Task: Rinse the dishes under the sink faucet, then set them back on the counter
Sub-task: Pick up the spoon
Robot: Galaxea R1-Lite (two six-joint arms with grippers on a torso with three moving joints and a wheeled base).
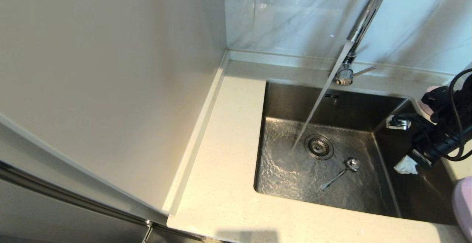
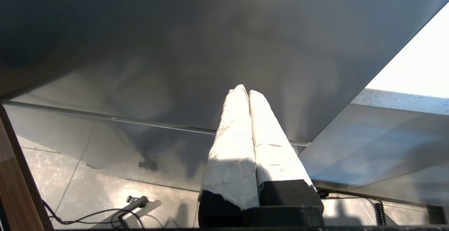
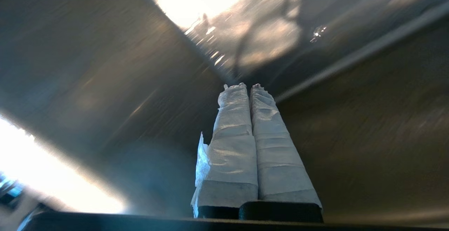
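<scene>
Head view: faucet [image 1: 363,21] running into sink [image 1: 291,99] | spoon [image 1: 341,173] on sink floor beside drain | right gripper [image 1: 405,166] empty, fingers pressed together, low at sink's right wall | left gripper [image 2: 245,91] pressed together, parked under tabletop [image 1: 221,184]

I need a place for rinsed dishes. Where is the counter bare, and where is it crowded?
Bare: the counter strip between sink and left wall, and the front edge. Crowded: the sink's right side, with the right gripper, plate and bowl. The spoon lies in the basin.
</scene>
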